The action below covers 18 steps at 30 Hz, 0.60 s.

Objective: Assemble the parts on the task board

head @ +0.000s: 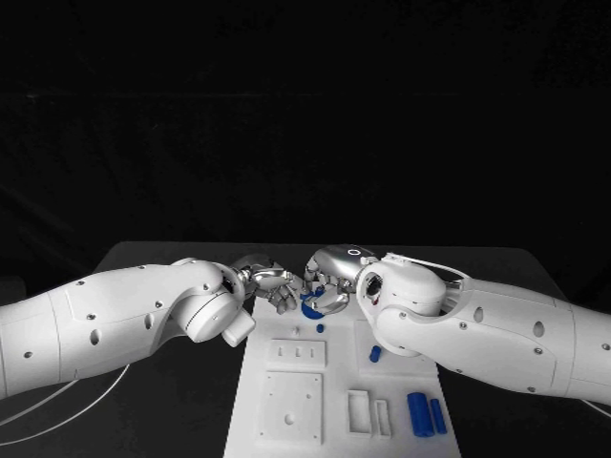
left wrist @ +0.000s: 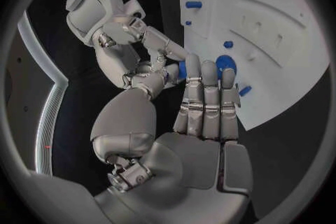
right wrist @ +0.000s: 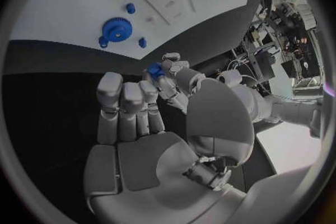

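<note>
My right hand [right wrist: 150, 123] pinches a small blue part [right wrist: 154, 70] above the task board's [head: 295, 405] far end; left hand [left wrist: 203, 117] holds it too, fingers near the blue gear [right wrist: 116, 29]; next: seat it, needs careful alignment.

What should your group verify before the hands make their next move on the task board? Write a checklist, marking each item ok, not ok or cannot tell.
1. Small blue part sits between fingertips where the hands meet: ok.
2. Which hand bears it, left hand or right hand: cannot tell.
3. Blue gear lies flat on the task board: ok.
4. Blue cylinders lie away from both hands: ok.
5. The part's target seat is visible: cannot tell.
</note>
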Available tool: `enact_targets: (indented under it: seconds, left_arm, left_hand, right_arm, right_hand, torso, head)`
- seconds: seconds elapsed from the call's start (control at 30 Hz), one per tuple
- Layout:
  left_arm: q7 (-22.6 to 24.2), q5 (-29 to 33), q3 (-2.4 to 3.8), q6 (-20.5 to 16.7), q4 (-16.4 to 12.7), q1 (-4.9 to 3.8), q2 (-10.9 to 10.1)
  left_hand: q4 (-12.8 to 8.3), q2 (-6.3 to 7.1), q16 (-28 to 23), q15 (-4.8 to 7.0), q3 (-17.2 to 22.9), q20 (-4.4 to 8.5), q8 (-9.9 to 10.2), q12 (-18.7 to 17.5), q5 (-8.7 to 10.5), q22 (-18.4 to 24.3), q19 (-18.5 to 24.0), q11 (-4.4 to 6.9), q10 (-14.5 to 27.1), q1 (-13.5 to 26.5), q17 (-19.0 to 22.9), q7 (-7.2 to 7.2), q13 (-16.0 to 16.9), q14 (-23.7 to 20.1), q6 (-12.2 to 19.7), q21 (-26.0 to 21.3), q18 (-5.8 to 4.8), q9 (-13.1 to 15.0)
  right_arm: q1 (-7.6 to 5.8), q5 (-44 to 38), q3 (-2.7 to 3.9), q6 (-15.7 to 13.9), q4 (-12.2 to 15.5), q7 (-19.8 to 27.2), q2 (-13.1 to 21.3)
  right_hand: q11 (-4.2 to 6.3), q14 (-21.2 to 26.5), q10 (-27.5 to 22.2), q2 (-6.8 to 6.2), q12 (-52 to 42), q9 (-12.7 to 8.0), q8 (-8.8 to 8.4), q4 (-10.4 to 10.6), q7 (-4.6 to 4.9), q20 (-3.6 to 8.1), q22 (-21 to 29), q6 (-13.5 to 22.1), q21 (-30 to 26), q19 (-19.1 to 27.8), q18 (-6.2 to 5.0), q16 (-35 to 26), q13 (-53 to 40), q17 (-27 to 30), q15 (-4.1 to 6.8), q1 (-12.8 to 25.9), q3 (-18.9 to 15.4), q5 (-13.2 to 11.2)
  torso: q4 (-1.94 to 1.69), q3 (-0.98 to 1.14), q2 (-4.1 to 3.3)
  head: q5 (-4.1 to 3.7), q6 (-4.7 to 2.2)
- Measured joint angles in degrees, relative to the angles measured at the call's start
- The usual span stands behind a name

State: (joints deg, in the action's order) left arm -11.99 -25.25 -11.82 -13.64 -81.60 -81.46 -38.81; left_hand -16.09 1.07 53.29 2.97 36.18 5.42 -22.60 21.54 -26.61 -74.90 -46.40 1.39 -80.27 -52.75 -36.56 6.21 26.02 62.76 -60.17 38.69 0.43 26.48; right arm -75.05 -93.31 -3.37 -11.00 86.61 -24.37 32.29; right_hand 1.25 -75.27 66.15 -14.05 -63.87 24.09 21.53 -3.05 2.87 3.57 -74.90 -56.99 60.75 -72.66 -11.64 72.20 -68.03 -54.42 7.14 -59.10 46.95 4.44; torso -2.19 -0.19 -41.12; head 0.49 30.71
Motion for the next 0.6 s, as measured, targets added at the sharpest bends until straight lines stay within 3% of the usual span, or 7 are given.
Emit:
enact_targets:
  seconds: [0.13,0.27,0.37,0.5,0.6]
  left_arm:
    - [-0.14,-0.26,-0.03,-0.15,0.02,0.00,-0.01]
    - [-0.23,-0.58,-0.03,-0.28,0.05,0.00,-0.04]
    - [-0.30,-1.16,-0.01,-0.44,0.12,0.00,-0.14]
    - [-0.56,-3.03,-0.19,-0.59,0.20,0.00,-0.43]
    - [-0.78,-5.92,-0.66,-0.62,-0.09,0.00,-0.57]
  left_hand:
    - [0.00,0.19,0.14,0.00,0.00,0.00,0.00,0.15,-0.40,-0.01,0.00,0.18,-0.18,0.26,-0.06,0.00,0.30,0.00,0.00,0.13,0.00,0.00]
    - [-0.05,0.30,0.22,0.21,-0.05,0.00,0.01,0.44,-0.41,-0.05,0.00,0.18,-0.18,0.45,-0.06,0.00,0.54,0.21,0.00,0.41,0.00,0.00]
    - [-0.07,0.35,0.53,0.21,-0.07,0.00,0.01,0.44,-0.85,-0.04,0.00,0.38,-0.38,0.50,-0.06,0.00,0.72,0.21,0.00,0.42,0.01,0.00]
    - [-0.07,0.49,0.62,0.44,-0.08,0.00,0.02,0.82,-1.17,-0.04,0.00,0.40,-0.40,0.37,-0.12,0.12,0.94,0.44,-0.12,0.77,0.00,0.01]
    - [-0.07,0.75,0.63,0.44,-0.08,0.00,0.13,0.82,-1.17,-0.04,0.00,0.50,-0.52,0.10,-0.12,0.20,1.12,0.44,-0.21,0.79,0.00,0.01]
  right_arm:
    - [0.14,0.14,0.01,-0.21,-0.35,0.19,-0.09]
    - [0.24,0.29,0.01,-0.68,-0.91,0.50,-0.13]
    - [0.31,0.64,-0.07,-1.56,-1.57,1.03,0.28]
    - [0.34,1.37,-0.11,-3.98,-2.08,2.08,2.41]
    - [0.34,1.98,-0.10,-6.21,-1.81,3.16,4.59]
  right_hand:
    - [0.00,0.00,0.00,0.00,0.21,0.00,-0.04,0.23,0.03,0.00,0.00,-0.04,0.00,0.00,-0.01,0.01,0.00,0.00,0.00,0.00,0.08,0.00]
    - [-0.01,0.00,-0.01,-0.81,0.32,0.00,-0.30,0.91,0.51,0.00,0.00,-0.83,-0.21,0.00,-0.09,-0.25,0.07,0.08,0.00,0.81,-0.24,-0.28]
    - [-0.45,0.15,-0.73,-2.33,0.99,-0.28,-1.12,1.62,1.81,-0.12,0.00,-0.44,-0.70,0.12,-0.10,-0.90,0.31,0.41,-0.14,2.31,-1.91,-0.67]
    - [-1.73,3.36,-4.43,-3.05,3.36,-1.37,-3.60,0.12,4.25,-0.92,0.33,3.15,-3.35,3.88,-0.08,-3.82,1.34,1.47,-1.66,4.75,-6.77,-0.67]
    - [-2.34,5.43,-6.26,-3.15,4.87,-1.40,-3.78,-1.08,4.69,-1.53,1.31,4.22,-6.06,6.73,-0.02,-6.01,2.50,2.18,-2.06,5.09,-9.30,0.72]
  torso:
    - [-0.02,0.00,0.01]
    - [-0.02,0.00,0.01]
    - [-0.02,0.00,0.01]
    - [-0.02,-0.01,0.05]
    - [-0.05,-0.04,0.07]
  head:
    - [0.05,0.05]
    - [0.08,0.09]
    - [0.09,0.13]
    - [0.09,0.13]
    - [0.09,0.14]
